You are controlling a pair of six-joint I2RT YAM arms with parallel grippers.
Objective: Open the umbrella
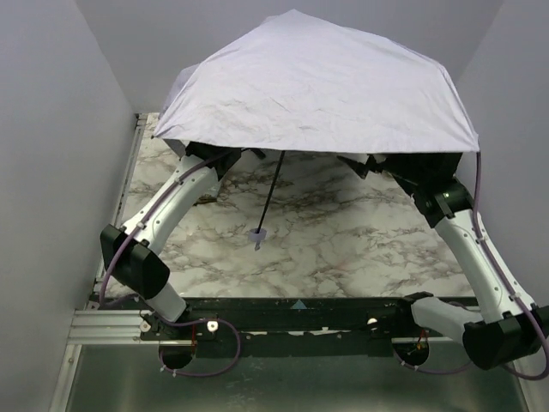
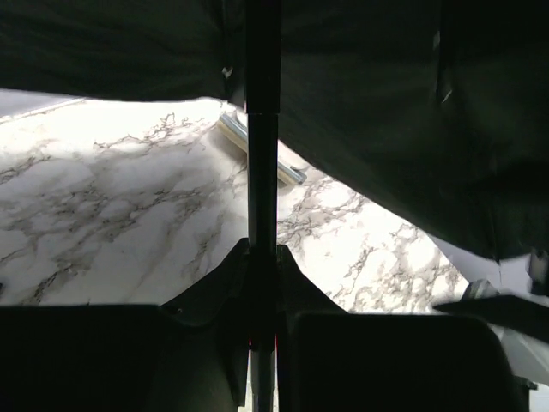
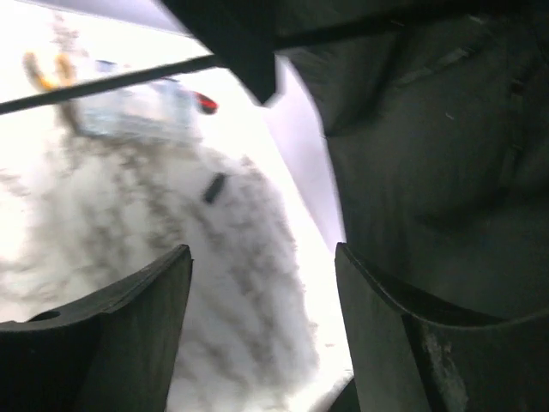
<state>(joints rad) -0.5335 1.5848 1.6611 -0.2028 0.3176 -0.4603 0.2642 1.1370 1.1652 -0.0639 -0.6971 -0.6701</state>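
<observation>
walls [image 1: 51, 172]: plain grey, three sides | table [image 1: 343, 240]: white marble, grey veins

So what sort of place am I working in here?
Probably a lab robot test cell, not a home: plain white walls box in the marble-patterned tabletop, and the robot arms are bolted beside an aluminium rail at its near edge. The open umbrella nearly fills it.

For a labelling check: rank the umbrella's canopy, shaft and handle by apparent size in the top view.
1. canopy, by far the largest
2. shaft, long but thin
3. handle, smallest
</observation>
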